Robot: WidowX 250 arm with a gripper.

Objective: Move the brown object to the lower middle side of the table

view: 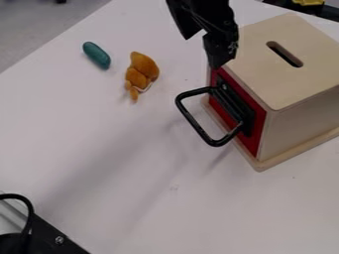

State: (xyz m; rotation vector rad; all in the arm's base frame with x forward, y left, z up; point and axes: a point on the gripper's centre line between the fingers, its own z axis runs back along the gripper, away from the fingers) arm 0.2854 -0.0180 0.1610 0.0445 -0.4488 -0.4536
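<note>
One fuzzy orange-brown object [147,66], one teal oblong piece [97,55] and one wooden box [291,89] share a single white tabletop [79,139]; the box carries one black handle [193,123], one red panel [250,144] and one slot [285,54].

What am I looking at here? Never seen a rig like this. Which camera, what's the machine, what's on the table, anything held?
One picture, from a fixed camera looking down at a slant. The black machine coming in from the top edge is a robot arm; its gripper hangs by a corner of a wooden box with a slotted top, a red front and a black handle. I can't tell whether they touch. Left of it on the white table lie a fuzzy, golden-brown object, likely the one to move, and a teal capsule-shaped object. I see nothing held.
</note>
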